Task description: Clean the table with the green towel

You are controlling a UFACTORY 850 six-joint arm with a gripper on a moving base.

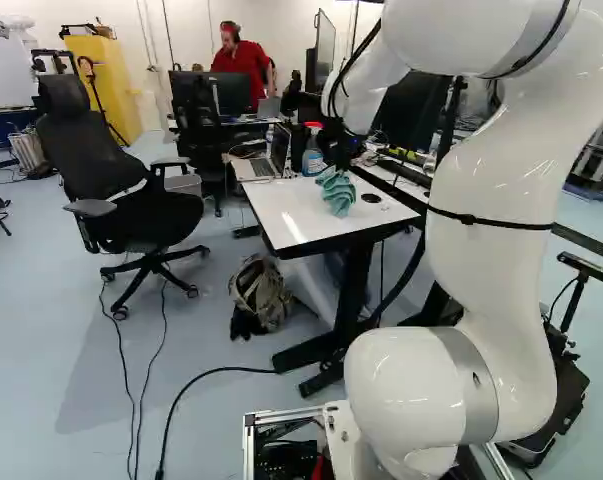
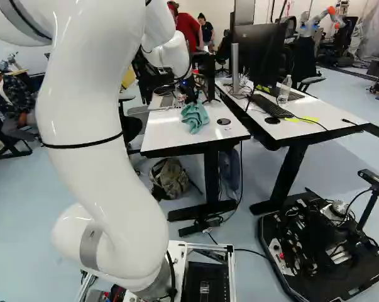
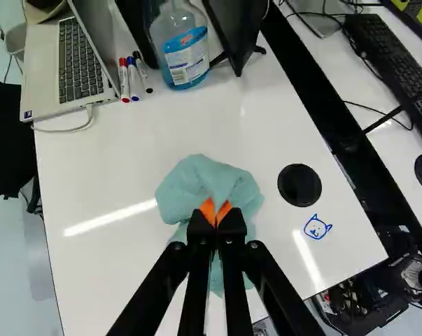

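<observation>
Gripper (image 3: 216, 212) closed, pinching the green towel (image 3: 190, 183), held up over the desk (image 3: 106, 168). Step, judged: grasp made, wiping due. Next, you press lightly and sweep toward 3 o'clock, across the blue doodle (image 3: 317, 227); spray bottle (image 3: 186, 59) at 12, avoid.

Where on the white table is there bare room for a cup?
Between the green towel and the laptop, and between the towel and the spray bottle. It's crowded at the far end: laptop, markers, bottle. The gripper and towel are above the middle.
</observation>
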